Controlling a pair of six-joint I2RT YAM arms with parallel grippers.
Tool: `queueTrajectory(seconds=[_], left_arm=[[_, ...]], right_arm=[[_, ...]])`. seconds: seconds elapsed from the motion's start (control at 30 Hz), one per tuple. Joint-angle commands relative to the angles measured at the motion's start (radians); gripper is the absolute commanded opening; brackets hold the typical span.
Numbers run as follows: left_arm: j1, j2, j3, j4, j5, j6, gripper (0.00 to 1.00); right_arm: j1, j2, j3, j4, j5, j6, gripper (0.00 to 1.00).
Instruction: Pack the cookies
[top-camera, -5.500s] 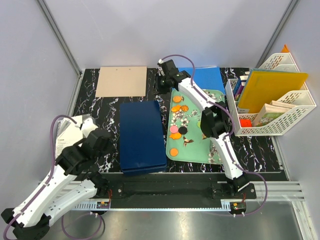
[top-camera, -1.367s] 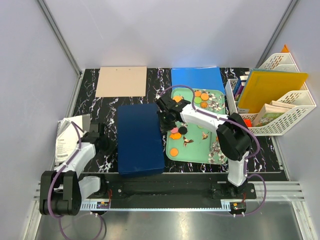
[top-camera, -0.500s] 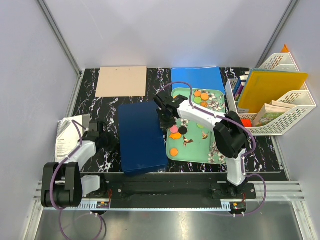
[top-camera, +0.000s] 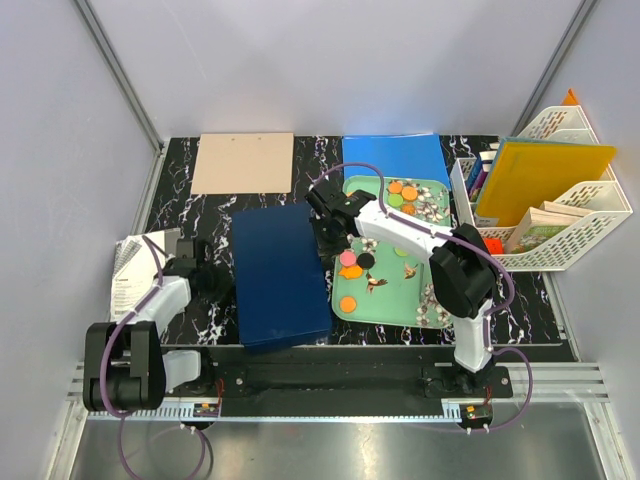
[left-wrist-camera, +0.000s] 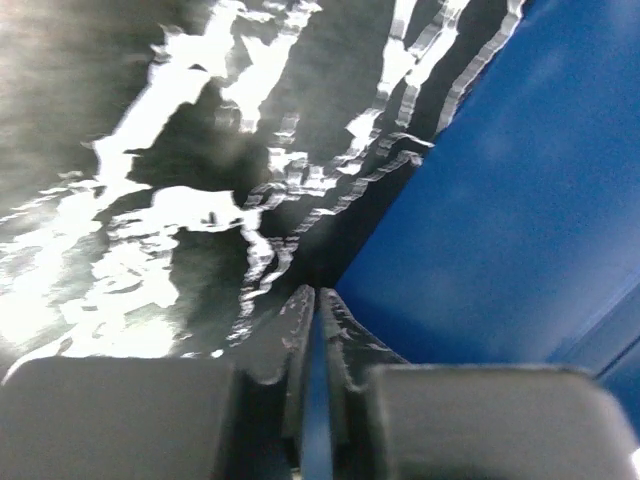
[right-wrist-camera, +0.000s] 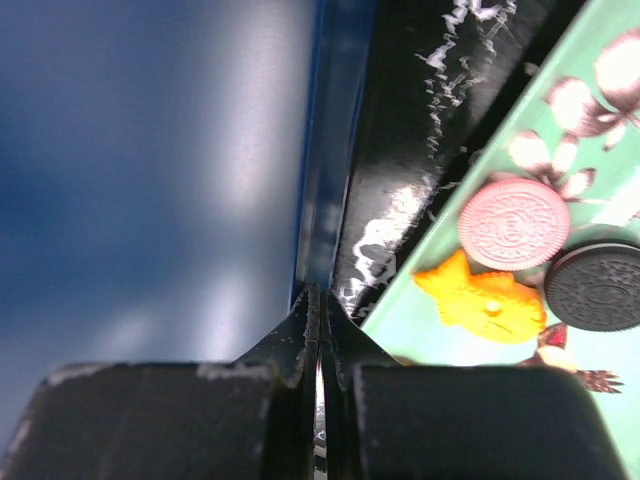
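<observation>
Cookies lie on the mint-green tray (top-camera: 420, 290): orange ones (top-camera: 348, 303), a pink one (top-camera: 347, 258), a black one (top-camera: 366, 260) and a group at the far end (top-camera: 404, 193). The right wrist view shows the pink cookie (right-wrist-camera: 513, 223), the black one (right-wrist-camera: 597, 287) and an orange one (right-wrist-camera: 485, 300). A dark blue box (top-camera: 280, 275) lies left of the tray. My left gripper (top-camera: 222, 281) (left-wrist-camera: 318, 292) is slightly open at the box's left rim. My right gripper (top-camera: 322, 238) (right-wrist-camera: 320, 290) is shut at the box's right rim (right-wrist-camera: 322, 190), beside the tray.
A white file rack (top-camera: 540, 190) with folders stands at the right. A light blue folder (top-camera: 392, 155) and a brown board (top-camera: 243, 162) lie at the back. A paper booklet (top-camera: 128, 270) lies at the left edge.
My right arm came from the tray's far end to the box's right rim, and my left arm lowered to its left rim. The box has just shifted slightly left.
</observation>
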Motion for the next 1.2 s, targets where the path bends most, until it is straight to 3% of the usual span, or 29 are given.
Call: queueTrajectory(seconds=[0.0, 0.03, 0.1, 0.13, 0.4, 0.83, 1.17], left_arm=[[0.032, -0.031, 0.076, -0.12, -0.072, 0.03, 0.32], [0.041, -0.052, 0.08, -0.132, -0.083, 0.032, 0.45], [0.064, -0.07, 0.094, -0.159, -0.112, 0.035, 0.56], [0.07, -0.075, 0.1, -0.168, -0.121, 0.039, 0.66], [0.112, -0.094, 0.128, -0.251, -0.21, 0.013, 0.98], [0.219, -0.045, 0.185, -0.332, -0.304, -0.071, 0.99], [0.261, -0.038, 0.251, -0.349, -0.274, -0.013, 0.99]], right_arm=[[0.045, -0.073, 0.044, 0.125, -0.113, 0.011, 0.0], [0.046, -0.073, 0.043, 0.124, -0.113, 0.011, 0.0], [0.046, -0.071, 0.041, 0.122, -0.108, 0.007, 0.0], [0.046, -0.073, 0.04, 0.122, -0.107, 0.005, 0.0], [0.046, -0.065, 0.04, 0.115, -0.097, -0.013, 0.0], [0.037, -0.059, 0.017, 0.11, -0.091, -0.019, 0.0], [0.019, -0.129, -0.002, 0.104, 0.02, -0.024, 0.0]])
